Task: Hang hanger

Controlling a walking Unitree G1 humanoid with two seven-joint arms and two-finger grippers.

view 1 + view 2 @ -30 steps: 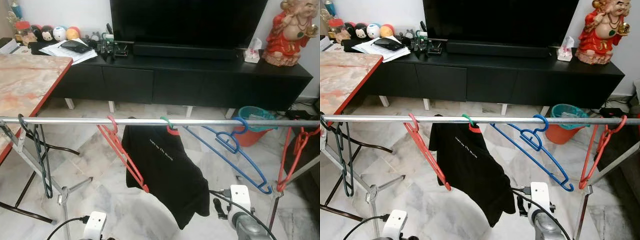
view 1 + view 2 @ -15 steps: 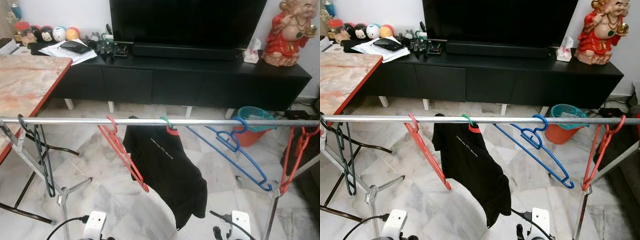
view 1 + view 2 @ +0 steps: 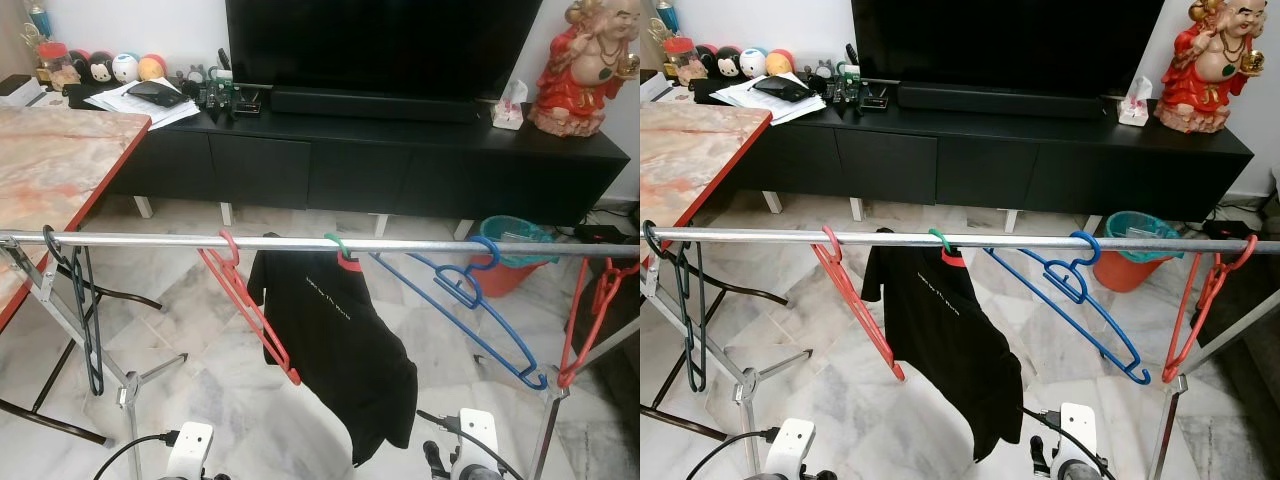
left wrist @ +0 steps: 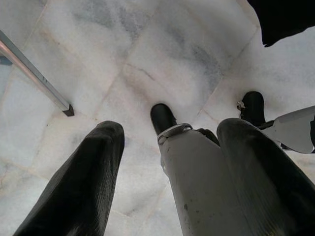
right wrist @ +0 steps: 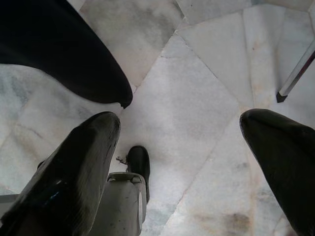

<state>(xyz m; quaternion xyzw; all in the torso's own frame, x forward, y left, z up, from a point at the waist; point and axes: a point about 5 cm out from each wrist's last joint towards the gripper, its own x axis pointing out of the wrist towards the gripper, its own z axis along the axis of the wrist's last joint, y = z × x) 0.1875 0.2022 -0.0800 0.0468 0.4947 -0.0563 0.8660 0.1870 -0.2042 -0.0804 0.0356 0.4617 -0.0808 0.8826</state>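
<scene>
A black TV (image 3: 380, 45) fills the back wall above a long black TV cabinet (image 3: 400, 150). A marble-topped table (image 3: 50, 170) with a red edge stands on the robot's left. Across the foreground runs a silver rail (image 3: 300, 242) on metal legs over the pale marble floor (image 3: 200, 330).

On the rail hang, from the robot's left to right: a dark hanger (image 3: 85, 300), a red hanger (image 3: 250, 310), a black T-shirt (image 3: 340, 345) on a green-hooked hanger (image 3: 338, 244), a blue hanger (image 3: 470, 300) tilted down toward the right, and another red hanger (image 3: 590, 310) at the far right. All hooks sit over the rail.

An orange-red bin with a teal liner (image 3: 510, 235) stands on the floor behind the blue hanger, and a red figurine (image 3: 585, 65) sits on the cabinet's right end. Papers (image 3: 140, 100) and small toys (image 3: 110, 68) crowd its left end.

The left gripper (image 4: 167, 162) hangs low with its fingers (image 4: 83, 182) spread wide, holding nothing; its wrist view looks down past a robot leg (image 4: 206, 187) to the floor. The right gripper (image 5: 182, 162) is also low, fingers (image 5: 74, 167) wide apart and empty; its wrist view catches the shirt's hem hanging just above. The wrist views add the robot's foot (image 5: 139, 160) and the rail's leg tips on the floor.
</scene>
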